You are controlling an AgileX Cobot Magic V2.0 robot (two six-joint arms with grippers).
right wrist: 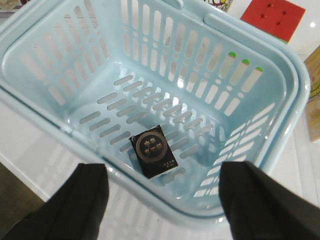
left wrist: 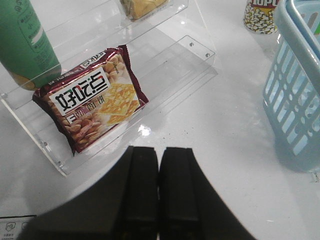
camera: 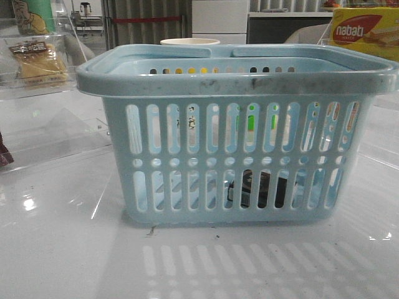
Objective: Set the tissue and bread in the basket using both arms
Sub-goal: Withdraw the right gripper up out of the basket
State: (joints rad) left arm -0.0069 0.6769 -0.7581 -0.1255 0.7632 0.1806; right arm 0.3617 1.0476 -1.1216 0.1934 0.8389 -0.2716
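The light-blue basket (camera: 237, 81) fills the middle of the front view. The tissue (right wrist: 154, 151), a small black pack with a round gold mark, lies flat on the basket's floor; it shows darkly through the slots in the front view (camera: 259, 190). My right gripper (right wrist: 165, 200) is open and empty, over the basket's rim (right wrist: 150, 192) and above the tissue. The bread (camera: 37, 59), golden-brown in a clear wrapper, lies on a clear acrylic shelf at the far left; one end shows in the left wrist view (left wrist: 142, 6). My left gripper (left wrist: 159, 190) is shut and empty over the table, short of the shelf.
The acrylic shelf (left wrist: 165, 55) also holds a dark-red biscuit packet (left wrist: 92, 105) and a green bottle (left wrist: 25, 40). A popcorn cup (left wrist: 260, 15) stands beside the basket (left wrist: 295, 85). A yellow nabati box (camera: 365, 31) is at the far right, and a red cube (right wrist: 272, 17) lies beyond the basket.
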